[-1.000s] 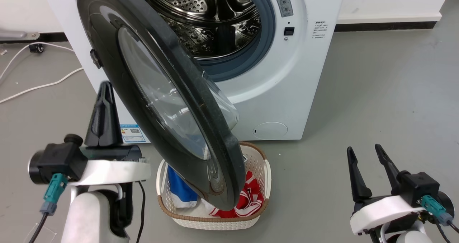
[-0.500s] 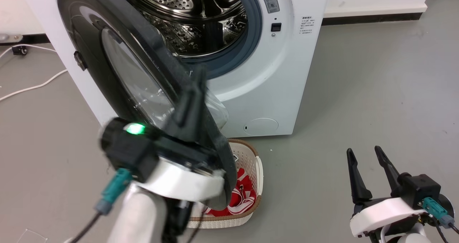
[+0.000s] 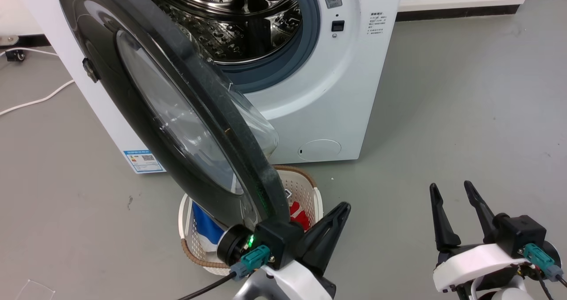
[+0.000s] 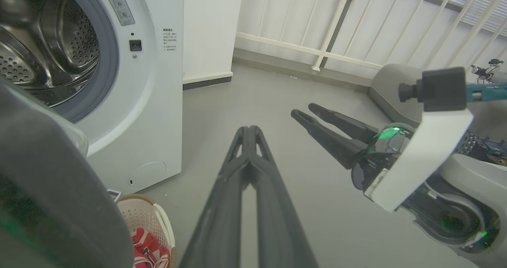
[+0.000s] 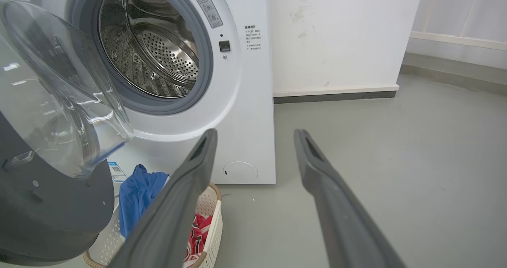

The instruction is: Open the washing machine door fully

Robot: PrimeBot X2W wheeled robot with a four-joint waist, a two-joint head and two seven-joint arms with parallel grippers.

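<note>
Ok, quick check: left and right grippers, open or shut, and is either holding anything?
Left gripper: jaws shut, holding nothing.
Right gripper: jaws open, empty.

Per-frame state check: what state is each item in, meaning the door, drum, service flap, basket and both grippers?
washing machine door: open, swung well out from the front
drum: exposed, no laundry seen inside
round flap: closed
basket: on the floor under the door, holding clothes
left gripper: shut, holding nothing
right gripper: open, holding nothing
</note>
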